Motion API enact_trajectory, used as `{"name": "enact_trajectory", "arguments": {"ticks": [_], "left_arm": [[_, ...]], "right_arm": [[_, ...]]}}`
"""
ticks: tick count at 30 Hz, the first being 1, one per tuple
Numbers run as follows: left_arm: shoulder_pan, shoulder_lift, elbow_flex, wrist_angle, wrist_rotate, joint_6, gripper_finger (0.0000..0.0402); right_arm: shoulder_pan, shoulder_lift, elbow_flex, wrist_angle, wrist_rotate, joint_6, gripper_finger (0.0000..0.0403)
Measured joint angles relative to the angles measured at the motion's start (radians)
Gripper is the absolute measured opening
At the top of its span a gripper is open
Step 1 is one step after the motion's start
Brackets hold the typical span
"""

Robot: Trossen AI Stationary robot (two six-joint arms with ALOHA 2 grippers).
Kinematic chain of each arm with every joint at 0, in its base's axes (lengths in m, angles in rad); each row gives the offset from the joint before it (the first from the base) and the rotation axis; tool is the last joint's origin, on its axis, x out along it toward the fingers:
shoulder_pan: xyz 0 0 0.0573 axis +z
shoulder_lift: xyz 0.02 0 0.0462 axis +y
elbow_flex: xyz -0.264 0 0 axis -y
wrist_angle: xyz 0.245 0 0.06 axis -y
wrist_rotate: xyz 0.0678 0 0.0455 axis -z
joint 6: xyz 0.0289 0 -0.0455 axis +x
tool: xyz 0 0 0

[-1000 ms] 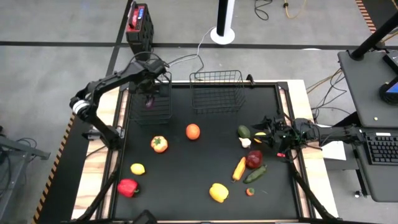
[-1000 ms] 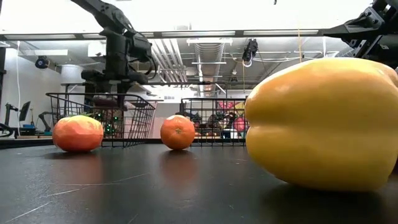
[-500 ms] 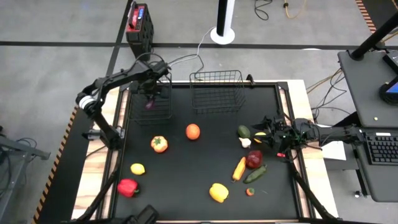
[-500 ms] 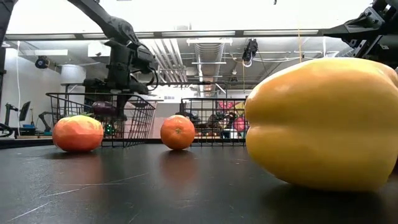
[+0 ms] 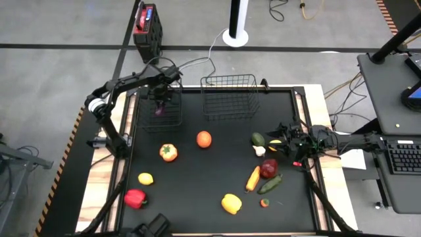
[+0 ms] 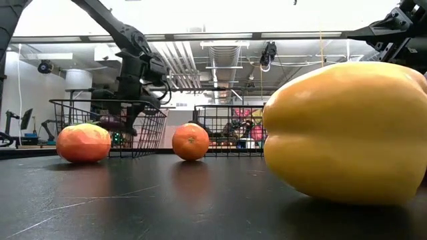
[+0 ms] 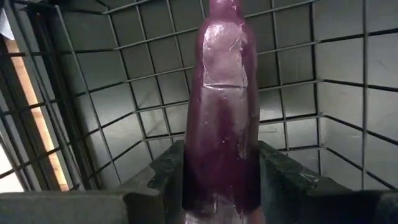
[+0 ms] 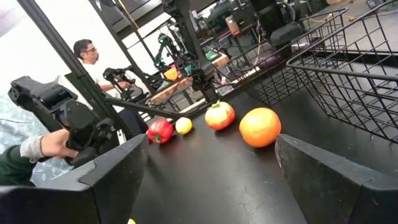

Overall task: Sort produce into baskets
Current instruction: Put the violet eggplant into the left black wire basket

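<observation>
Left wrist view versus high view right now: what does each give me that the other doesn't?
Only the left wrist view shows the purple eggplant clamped between the left gripper pads. Only the high view shows the wider basket, loose produce such as the orange, and the right gripper waiting open at the table's right edge. Both show the eggplant inside the narrower basket.

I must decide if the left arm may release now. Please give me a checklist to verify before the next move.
1. Left gripper grips the glossy purple toy eggplant: ok, both fingers press its sides.
2. Eggplant is inside the narrower black wire-mesh basket: ok, mesh walls surround it in the left wrist view.
3. Eggplant rests on the basket floor: cannot tell.
4. Right gripper is away from that basket: ok, it waits open at the table's right side.
5. Wider black wire-mesh basket stands apart from the left arm: ok.
</observation>
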Motion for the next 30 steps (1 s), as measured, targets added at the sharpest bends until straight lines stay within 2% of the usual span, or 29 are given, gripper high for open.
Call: {"name": "enact_trajectory", "arguments": {"ticks": [15,23,30], "left_arm": [[0.000,0.034,0.000,0.012,-0.008,0.030,0.0138],[0.000,0.034,0.000,0.012,-0.052,0.048,0.0166],[0.000,0.034,0.000,0.010,-0.080,0.061,0.0175]], "right_arm": [[0.000,0.000,0.000,-0.022,0.002,0.000,0.0343],[0.000,0.000,0.000,-0.021,0.002,0.000,0.0343],[0.000,0.000,0.000,-0.021,0.002,0.000,0.0343]]}}
